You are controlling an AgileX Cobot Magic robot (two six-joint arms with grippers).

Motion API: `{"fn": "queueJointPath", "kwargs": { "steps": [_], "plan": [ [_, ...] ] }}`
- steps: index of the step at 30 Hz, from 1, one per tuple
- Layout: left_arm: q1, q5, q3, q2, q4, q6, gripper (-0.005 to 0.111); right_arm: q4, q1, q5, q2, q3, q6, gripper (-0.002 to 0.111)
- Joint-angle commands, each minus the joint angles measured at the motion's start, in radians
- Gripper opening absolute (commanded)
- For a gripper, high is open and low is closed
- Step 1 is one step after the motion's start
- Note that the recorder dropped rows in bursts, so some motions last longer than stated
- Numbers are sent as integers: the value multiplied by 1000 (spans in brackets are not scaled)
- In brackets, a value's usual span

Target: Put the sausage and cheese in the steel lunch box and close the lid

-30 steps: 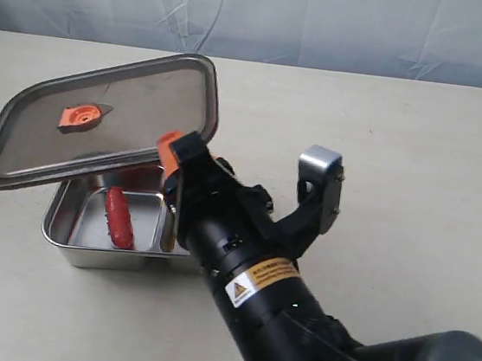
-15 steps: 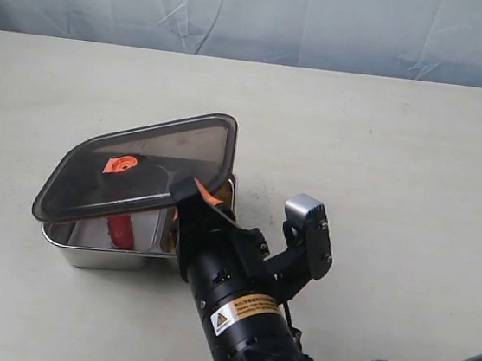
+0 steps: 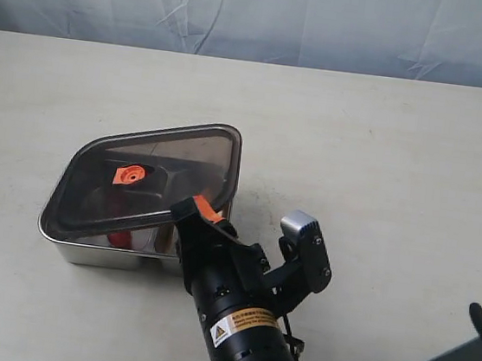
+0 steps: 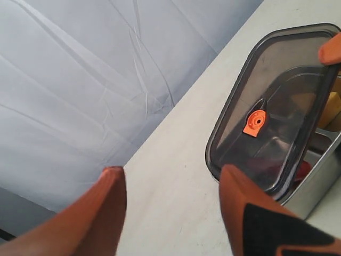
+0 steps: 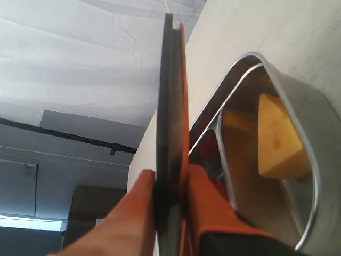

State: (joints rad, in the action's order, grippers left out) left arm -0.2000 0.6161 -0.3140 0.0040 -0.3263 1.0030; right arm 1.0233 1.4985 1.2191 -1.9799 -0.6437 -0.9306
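The steel lunch box (image 3: 93, 255) stands left of centre on the table. The dark see-through lid (image 3: 159, 171), with its orange valve (image 3: 128, 174), lies tilted over the box, low on the left and raised at the far right. My right gripper (image 3: 199, 208) is shut on the lid's near right edge. In the right wrist view the lid (image 5: 169, 106) runs edge-on between the fingers of that gripper (image 5: 170, 173). The cheese (image 5: 279, 138) lies in one compartment. The sausage (image 3: 118, 238) shows red through the lid. My left gripper (image 4: 171, 173) hangs open and empty beside the box (image 4: 314, 186).
A beige table (image 3: 382, 162) stretches to a pale blue backdrop (image 3: 259, 17) along its far edge. The right arm's black body (image 3: 243, 311) fills the near middle, close to the box's right end.
The lid has come down from a high, steep tilt to just above the box. My right gripper has lowered and drawn nearer with it. The left gripper's opening looks the same.
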Motion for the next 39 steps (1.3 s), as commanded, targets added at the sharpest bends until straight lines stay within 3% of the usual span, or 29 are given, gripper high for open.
{"fn": "queueJointPath", "kwargs": {
  "steps": [1,9,24,39],
  "plan": [
    [-2,-10,-4,-4,-16,-9,51,1,-1,-31,-4,-4,14,-1],
    [-2,-10,-4,-4,-16,-9,51,-10,5,2,1,-27,-48,-1],
    [-2,-10,-4,-4,-16,-9,51,29,5,2,6,-90,156,-1],
    [-2,-10,-4,-4,-16,-9,51,87,5,-91,-13,-90,147,-1]
  ]
}}
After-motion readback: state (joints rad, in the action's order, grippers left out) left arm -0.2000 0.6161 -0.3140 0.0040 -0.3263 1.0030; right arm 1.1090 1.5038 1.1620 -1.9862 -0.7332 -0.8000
